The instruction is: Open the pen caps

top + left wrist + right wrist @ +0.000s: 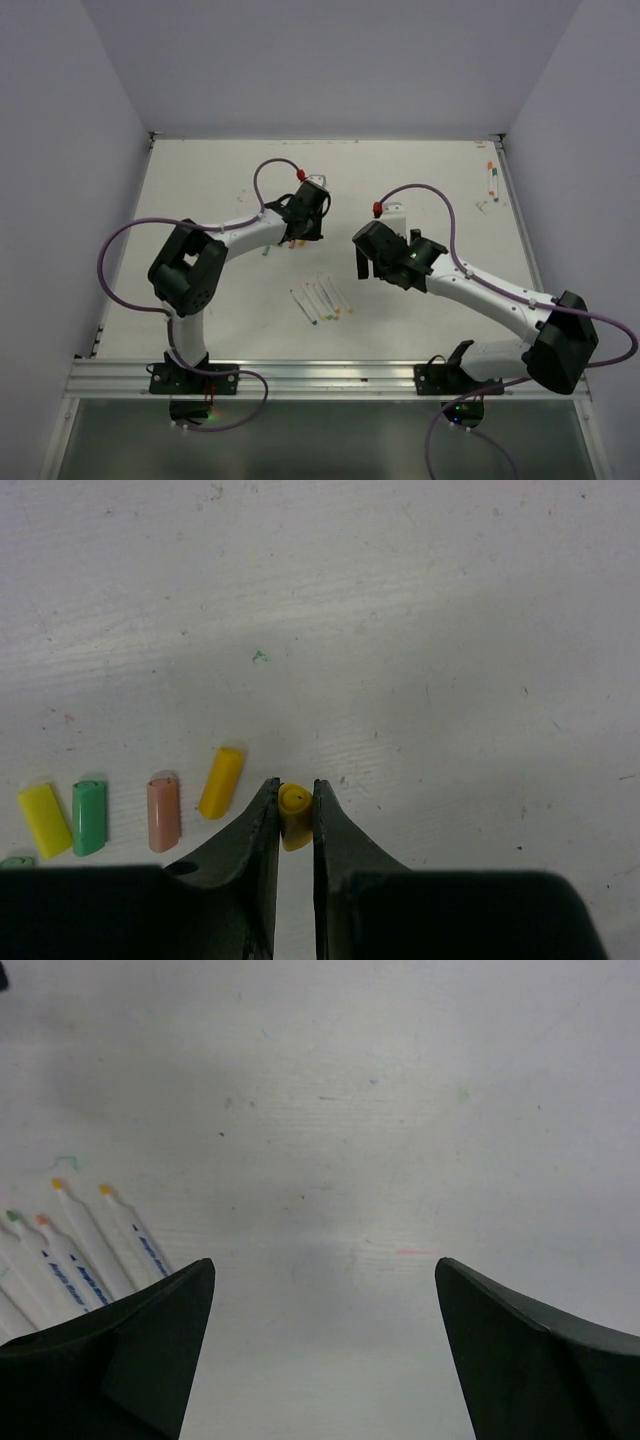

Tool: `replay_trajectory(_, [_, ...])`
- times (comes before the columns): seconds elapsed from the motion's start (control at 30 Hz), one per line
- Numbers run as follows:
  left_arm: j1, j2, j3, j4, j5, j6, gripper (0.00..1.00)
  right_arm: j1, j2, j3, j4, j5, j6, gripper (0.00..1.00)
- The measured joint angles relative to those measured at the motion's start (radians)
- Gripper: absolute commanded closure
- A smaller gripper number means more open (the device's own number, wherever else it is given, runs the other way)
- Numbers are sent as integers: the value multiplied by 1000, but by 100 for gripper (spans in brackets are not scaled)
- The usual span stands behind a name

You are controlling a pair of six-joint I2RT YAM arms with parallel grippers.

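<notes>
- The step in hand looks like the end of one uncapping: the left tool [295, 785] is pinched nearly shut on a yellow cap [294, 808], held end-on between its tips, with no pen on it
- That cap hangs low over the worktop [400, 630], a little left of its middle and well in from every edge; whether it touches the surface I cannot tell
- The right tool [322, 1265] stands wide open with nothing between its jaws, poised over bare worktop near the centre
- The next move, I would judge, is to ease the left tool apart and drop the cap beside the loose caps [163, 813] just to its left; it needs only a small, gentle opening, since so small and light a piece may roll or stick to a jaw
- Those loose caps are short, stubby plastic sleeves with rounded ends, smooth and matte: yellow, green, a pale pink-orange and an amber one, lying flat side by side
- The pens [70, 1260] lie fanned near the middle of the worktop, towards its near edge; slim white barrels with small blue print, their coloured felt tips bared
- The worktop is a white board, faintly grained, scuffed and flecked with ink marks
</notes>
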Motion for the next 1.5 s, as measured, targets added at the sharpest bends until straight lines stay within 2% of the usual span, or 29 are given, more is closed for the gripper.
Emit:
replay_trajectory(0.13, [-1, 14, 2, -14, -21, 12, 100, -9, -31, -35, -70, 17, 26, 1])
replay_trajectory(0.33, [-2, 32, 2, -27, -33, 14, 100, -16, -161, -51, -114, 61, 38, 1])
replay_trajectory(0.53, [-2, 50, 2, -27, -39, 14, 86, -18, -199, -10, -198, 108, 78, 1])
replay_trajectory(0.57, [-2, 53, 2, -27, -40, 14, 80, -18, -199, 3, -222, 133, 97, 1])
replay_trajectory(0.8, [-2, 56, 2, -27, -45, 18, 59, -18, -224, 27, -291, 214, 146, 1])
replay_trajectory(1.0, [-2, 53, -7, -22, -51, 24, 36, -37, -191, 8, -242, 213, 101, 1])
replay_trajectory(1.07, [-2, 38, -29, -13, -50, 24, 32, -106, -173, 1, -210, 169, 77, 1])
replay_trajectory(1.3, [-13, -107, -61, 13, -21, 49, 31, -523, -58, 11, 11, 11, -85, 1])
replay_trajectory(1.5, [-15, -289, -121, 130, 69, 66, 30, -706, 176, 129, 206, -87, -188, 5])
